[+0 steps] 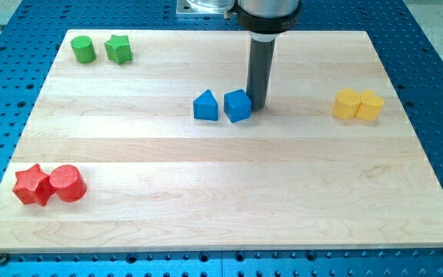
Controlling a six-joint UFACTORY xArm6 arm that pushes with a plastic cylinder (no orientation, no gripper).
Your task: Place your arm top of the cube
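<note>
Wooden board [221, 192]: near its middle, my bare tip [257, 105], holding nothing, touches the blue cube [238, 105]; further leftward travel risks shoving it into the blue triangular block [205, 105].

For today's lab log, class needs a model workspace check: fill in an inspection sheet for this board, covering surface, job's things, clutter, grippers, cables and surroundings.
Surface: pale wooden board, flat, lying on a blue perforated table.
Job's things: blue cube near the board's middle; my tip sits just to its right in the view, touching or nearly so.
Clutter: blue triangular block left of the cube; green cylinder and green star at the view's top left; red star and red cylinder touching at bottom left; two yellow blocks side by side at right, shapes unclear.
Grippers: none fitted, only the rod.
Cables: nothing seen.
Surroundings: metal mount at the view's top.
</note>
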